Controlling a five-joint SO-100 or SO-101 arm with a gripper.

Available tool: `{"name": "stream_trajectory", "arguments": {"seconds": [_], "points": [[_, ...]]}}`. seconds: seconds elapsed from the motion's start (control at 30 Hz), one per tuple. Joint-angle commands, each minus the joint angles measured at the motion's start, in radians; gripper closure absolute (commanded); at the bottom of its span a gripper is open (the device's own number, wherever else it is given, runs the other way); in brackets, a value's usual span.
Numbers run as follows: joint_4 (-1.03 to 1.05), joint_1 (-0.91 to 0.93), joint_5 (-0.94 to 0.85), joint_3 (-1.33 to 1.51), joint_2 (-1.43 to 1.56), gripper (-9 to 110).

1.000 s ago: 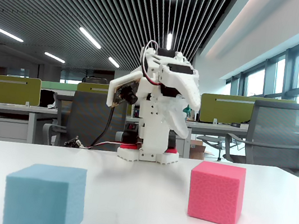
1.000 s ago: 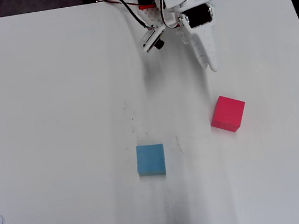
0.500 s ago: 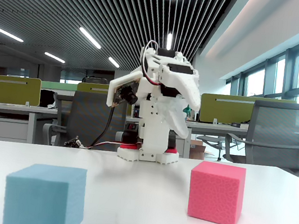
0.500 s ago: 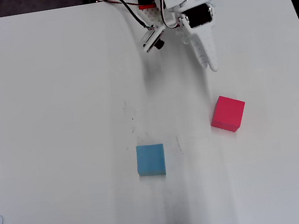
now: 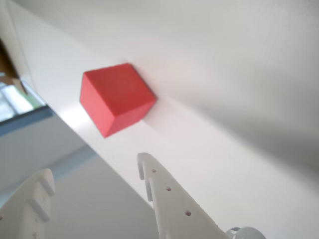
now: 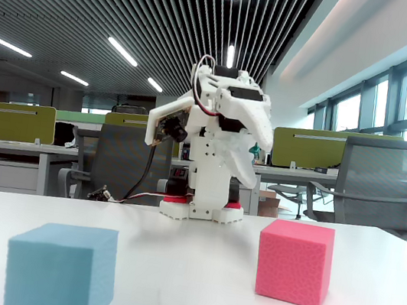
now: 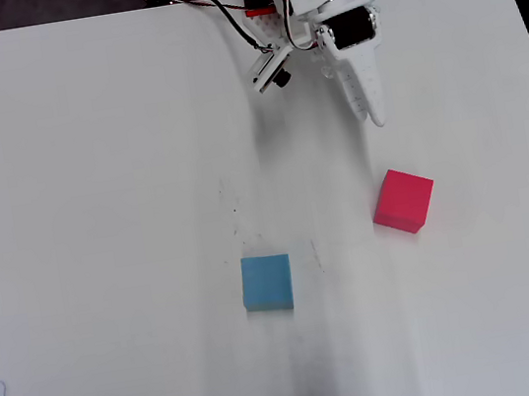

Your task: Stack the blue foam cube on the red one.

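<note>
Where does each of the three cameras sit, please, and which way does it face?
Wrist view: rides on the arm, looking past the claw at the red cube on the table.
Fixed view: low at table height, facing the folded arm across the blue cube and red cube.
Overhead view: straight down; the arm is at the top edge, the blue cube mid-table.
Shared: all three show the red cube.

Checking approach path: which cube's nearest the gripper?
The red cube, just below the gripper in the overhead view; the blue cube sits farther away, down-left.
</note>
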Motion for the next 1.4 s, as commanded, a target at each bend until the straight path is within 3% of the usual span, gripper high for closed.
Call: {"name": "stream_trajectory", "arguments": {"seconds": [0.0, 1.1, 1.37], "points": [[-0.014, -0.009, 0.005, -0.009, 0.011, 79], [-0.026, -0.012, -0.003, -0.012, 0.008, 80], [-0.086, 0.184, -0.095, -0.367, -0.293, 79]]}}
